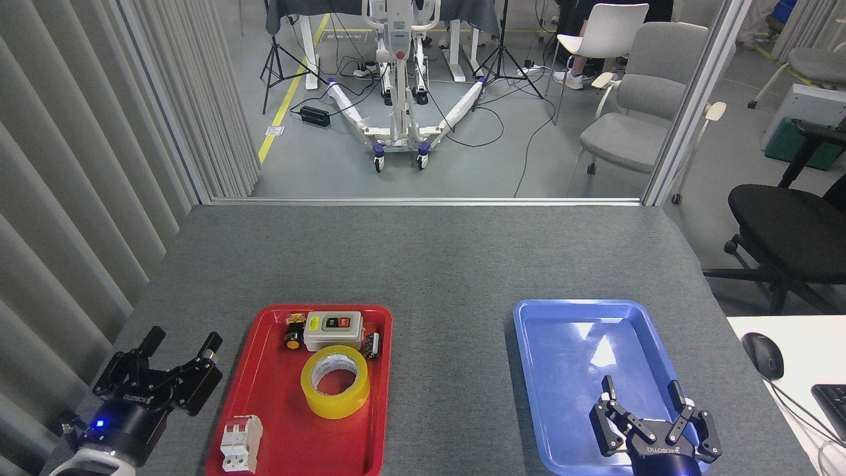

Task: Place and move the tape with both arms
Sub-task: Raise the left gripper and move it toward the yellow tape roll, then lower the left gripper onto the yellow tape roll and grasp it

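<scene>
the long red plastic tray [268, 396] runs off the bottom edge; so does the blue plastic tray [562, 317]; the black computer keyboard [831, 400] is cut by the right edge; print on the yellow tape roll's white core [335, 371] is too small to read.
</scene>
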